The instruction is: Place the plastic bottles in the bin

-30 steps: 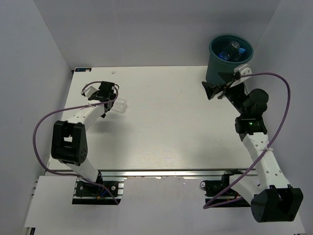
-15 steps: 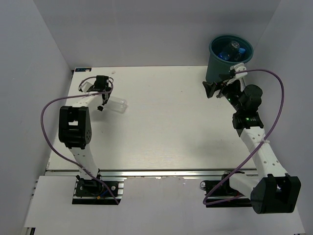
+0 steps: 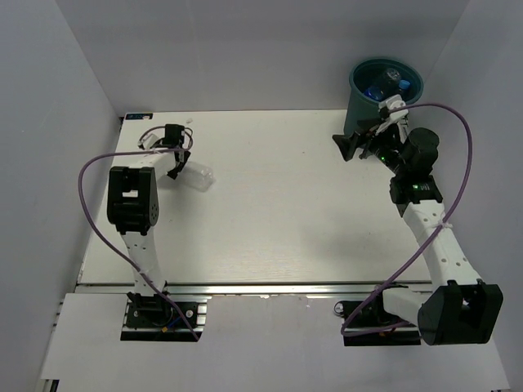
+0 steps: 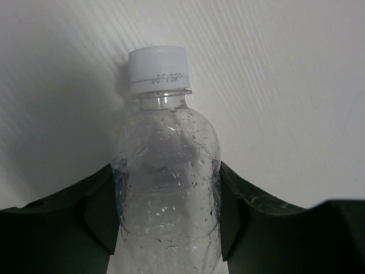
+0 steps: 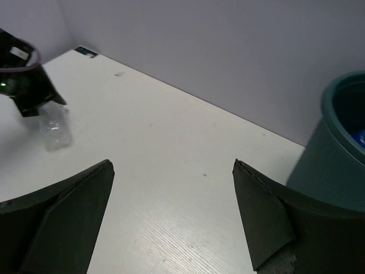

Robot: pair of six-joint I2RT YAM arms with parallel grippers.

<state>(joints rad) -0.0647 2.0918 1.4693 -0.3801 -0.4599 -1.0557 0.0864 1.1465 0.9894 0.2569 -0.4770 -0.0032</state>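
A plain clear bottle (image 3: 196, 175) with a white cap lies on the table at the left; in the left wrist view this bottle (image 4: 165, 160) fills the centre, cap pointing away. My left gripper (image 3: 176, 162) (image 4: 165, 214) is shut on its body, both fingers pressed against its sides. The dark teal bin (image 3: 365, 114) stands at the back right with blue-capped bottles (image 3: 381, 86) inside. My right gripper (image 3: 353, 145) (image 5: 174, 188) hovers open and holds nothing, just left of the bin (image 5: 331, 165). The right wrist view also shows the clear bottle (image 5: 57, 130) far across the table.
White walls enclose the table on the left, back and right. The left arm's purple cable (image 3: 90, 212) loops out to the left of it. The right arm's cable (image 3: 458, 155) arcs beside the bin. A small dark mark (image 5: 205, 174) is on the tabletop.
My left arm has straightened towards the back, bringing its gripper over the clear bottle, and the jaws have closed onto it. The right gripper has shifted slightly towards the back left, still open.
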